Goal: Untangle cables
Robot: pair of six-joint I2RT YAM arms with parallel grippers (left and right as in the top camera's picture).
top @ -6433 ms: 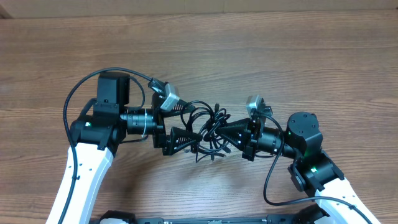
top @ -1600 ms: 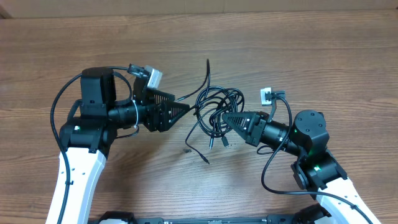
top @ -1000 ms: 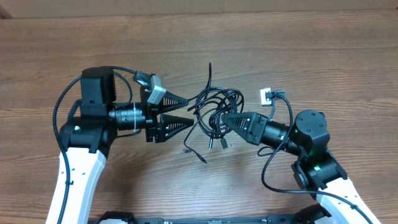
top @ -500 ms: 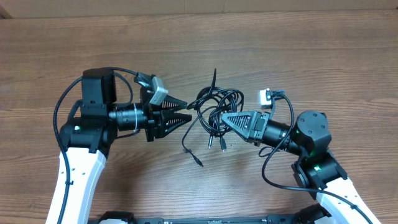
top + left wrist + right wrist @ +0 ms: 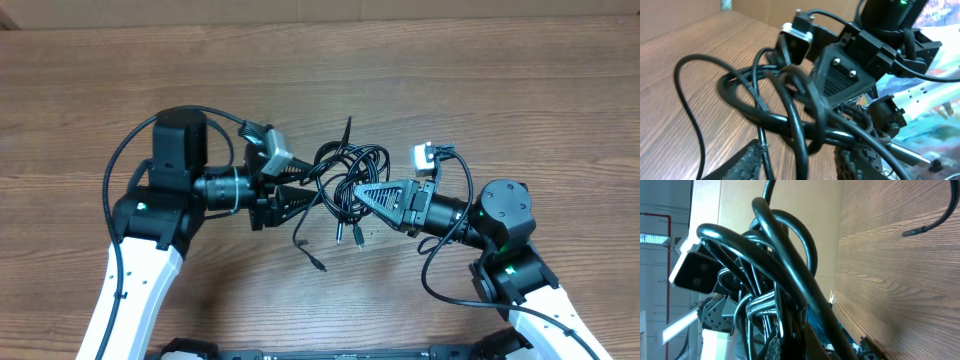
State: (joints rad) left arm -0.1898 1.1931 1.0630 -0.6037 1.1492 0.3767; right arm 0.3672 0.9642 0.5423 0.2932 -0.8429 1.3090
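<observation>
L wrist cam, not overhead: L fingers (image 5: 747, 161) apart astride cables (image 5: 760, 114). R fingers (image 5: 368, 191) clamp them, prob.

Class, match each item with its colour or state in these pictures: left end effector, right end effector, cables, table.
Column one:
1 left end effector
2 right end effector
3 cables
4 table

Column two:
A brown wood grain
B shut on cables
C black, looped together
D open, with strands running through the gap

Pairs: 1-D, 2-B, 3-C, 4-A
</observation>
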